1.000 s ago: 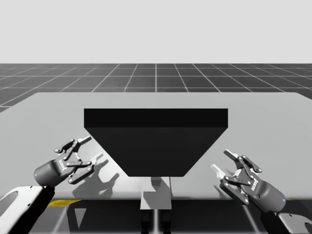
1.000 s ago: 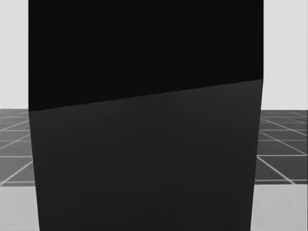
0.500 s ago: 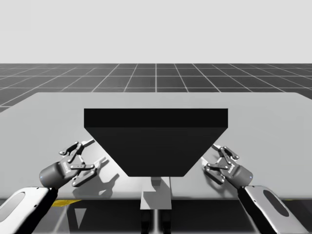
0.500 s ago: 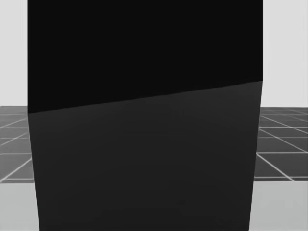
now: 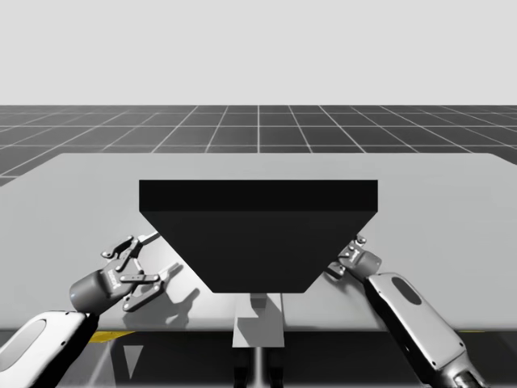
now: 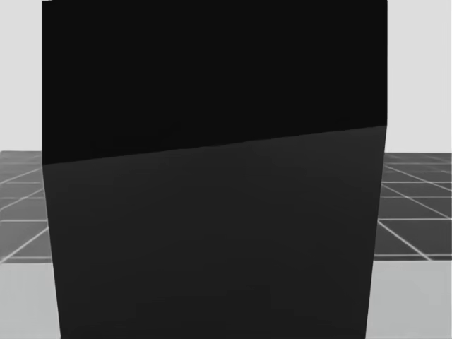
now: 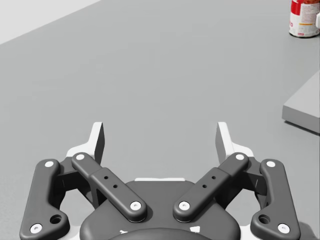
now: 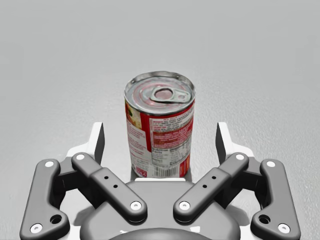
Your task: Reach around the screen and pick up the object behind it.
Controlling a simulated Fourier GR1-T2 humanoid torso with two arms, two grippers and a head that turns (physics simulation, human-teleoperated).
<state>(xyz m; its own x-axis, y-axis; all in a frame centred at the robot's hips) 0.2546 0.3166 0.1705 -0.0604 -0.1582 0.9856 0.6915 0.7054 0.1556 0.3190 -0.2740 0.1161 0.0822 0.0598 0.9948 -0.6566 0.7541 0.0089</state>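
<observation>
Our right gripper (image 8: 160,137) is holding its fingers spread wide, and the red can (image 8: 160,120) is standing upright between them (touching neither), tucked behind the black screen (image 5: 258,234) on the grey table (image 5: 452,194). Our left gripper (image 7: 160,137) is hovering left of the screen, fingers likewise spread.

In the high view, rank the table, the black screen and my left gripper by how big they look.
1. table: largest, spanning nearly the full width.
2. black screen: clearly smaller than the table.
3. left gripper: smallest by far, even though it sits near the camera.
</observation>
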